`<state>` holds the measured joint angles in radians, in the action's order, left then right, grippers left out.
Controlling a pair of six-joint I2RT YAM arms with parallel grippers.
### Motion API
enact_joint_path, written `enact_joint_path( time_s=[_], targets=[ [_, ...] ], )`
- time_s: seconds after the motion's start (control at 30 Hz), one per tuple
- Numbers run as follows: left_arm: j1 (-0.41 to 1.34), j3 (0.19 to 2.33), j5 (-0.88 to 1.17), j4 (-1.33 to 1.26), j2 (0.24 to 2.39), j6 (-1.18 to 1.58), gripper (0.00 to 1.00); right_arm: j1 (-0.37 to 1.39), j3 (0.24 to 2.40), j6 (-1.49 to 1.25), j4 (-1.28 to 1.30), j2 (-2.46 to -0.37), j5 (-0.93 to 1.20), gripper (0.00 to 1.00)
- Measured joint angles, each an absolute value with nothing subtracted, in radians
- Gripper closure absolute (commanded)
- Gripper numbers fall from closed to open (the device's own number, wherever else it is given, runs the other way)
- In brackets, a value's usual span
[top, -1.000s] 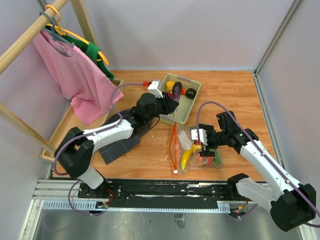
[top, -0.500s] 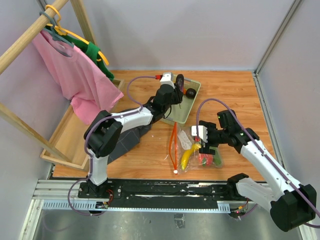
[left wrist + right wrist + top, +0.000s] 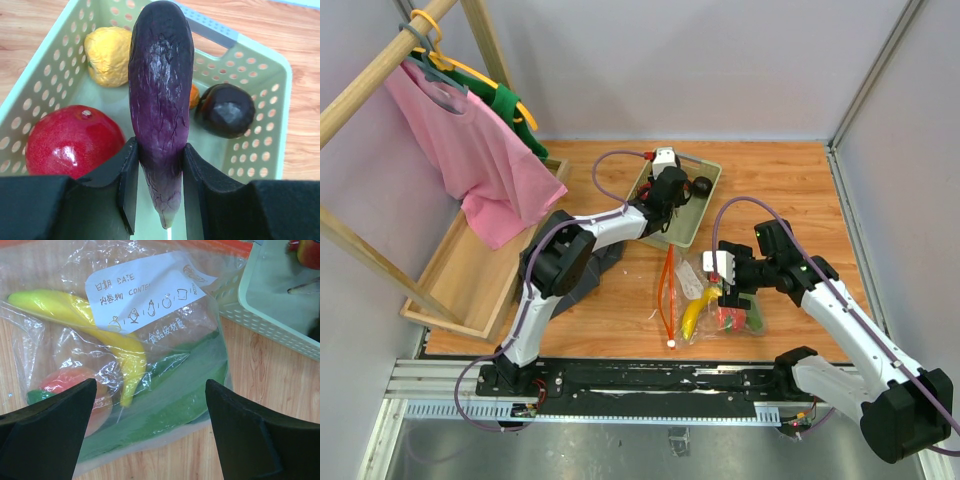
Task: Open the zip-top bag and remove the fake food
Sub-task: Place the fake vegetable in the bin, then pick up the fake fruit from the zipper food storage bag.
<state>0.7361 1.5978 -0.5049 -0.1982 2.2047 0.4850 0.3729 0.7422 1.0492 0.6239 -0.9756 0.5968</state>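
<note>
Nearest the bases: bag (image 3: pixel 150 340) flat on the counter (image 3: pixel 790 190), holding a banana (image 3: pixel 100 325), a reddish fruit (image 3: pixel 75 390) and a long green piece (image 3: pixel 175 390) under the white label (image 3: pixel 145 290). Right hand (image 3: pixel 150 382) spread wide right at it, gripping nothing. Farther back: left hand (image 3: pixel 160 170) clenched on a purple eggplant (image 3: pixel 161 90) over the tray (image 3: pixel 260 150), with a red ball (image 3: pixel 72 142), yellow pepper (image 3: pixel 107 55) and dark round one (image 3: pixel 225 110) lying inside.

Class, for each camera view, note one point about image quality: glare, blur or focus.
Left wrist: the glossy dark purple toy eggplant is sharp, with glare spots on the shiny red round toy fruit. Right wrist: glare streaks the clear crinkly plastic bag. Top external: even light, faint shadows.
</note>
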Motion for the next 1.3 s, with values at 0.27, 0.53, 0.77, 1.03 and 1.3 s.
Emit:
enact_joint_path(
  time_s=[0.27,0.53,0.77,1.03,1.3],
  targets=[
    [0.737,1.638,-0.56,-0.136,2.234,0.471,0.17,0.373,0.742,1.049,0.624,-0.976,0.597,0.08],
    [0.743,1.649,-0.575,-0.122,2.234,0.472,0.1,0.373,0.742,1.049,0.624,-0.976,0.597,0.08],
    [0.751,1.649,-0.57,-0.115,2.208,0.467,0.08,0.373,0.742,1.049,0.624,-0.976,0.597,0.08],
    [0.757,1.55,-0.527,-0.164,2.024,0.459,0.04,0.373,0.742,1.048,0.624,-0.976,0.599,0.08],
    [0.757,1.326,-0.467,-0.278,1.799,0.43,0.01,0.373,0.742,1.06,0.63,-0.976,0.652,0.08]
  ],
)
